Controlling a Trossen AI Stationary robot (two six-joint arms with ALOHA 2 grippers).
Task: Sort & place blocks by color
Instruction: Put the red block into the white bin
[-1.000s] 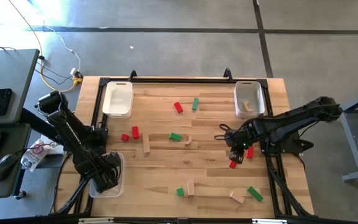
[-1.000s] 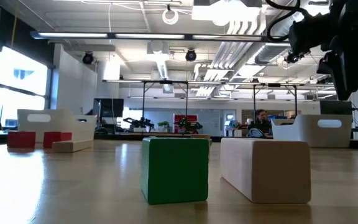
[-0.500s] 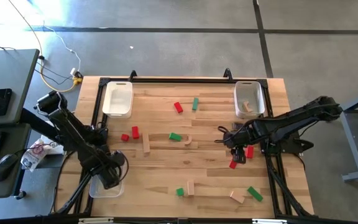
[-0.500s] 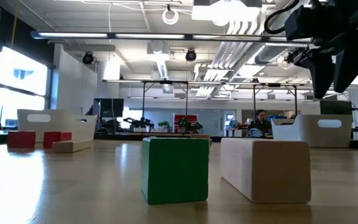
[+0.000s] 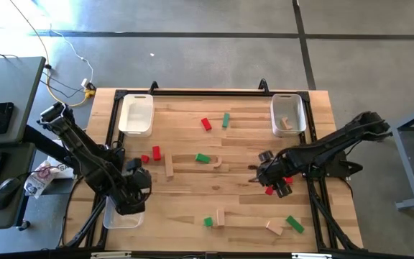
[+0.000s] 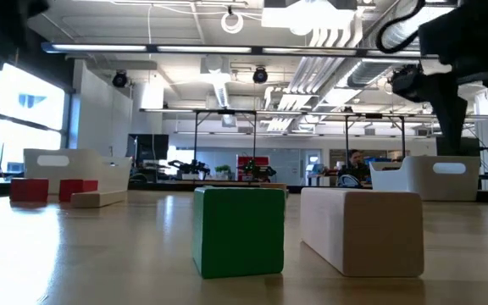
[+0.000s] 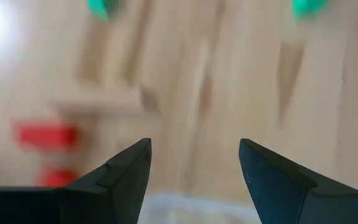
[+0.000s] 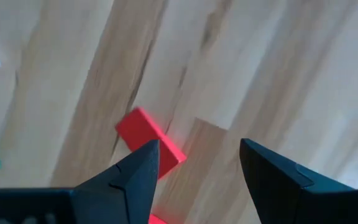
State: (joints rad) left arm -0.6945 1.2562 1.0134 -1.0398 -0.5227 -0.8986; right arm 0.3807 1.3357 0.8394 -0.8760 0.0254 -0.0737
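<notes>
The red block [image 8: 150,137] near the worktop's right edge could be nudged aside if the part-open, empty right hand [image 5: 273,180] is lowered off-centre.

Five red blocks [image 5: 205,124] are showing on the worktop [image 5: 192,194] in the high view, two of them partly hidden. Four green blocks [image 5: 203,157] are lying there as well. Five plain wood blocks [image 5: 169,167] are showing, one resting inside one of the two white trays [image 5: 136,114]. One clear tray [image 5: 113,218] is sitting at the worktop's edge
</notes>
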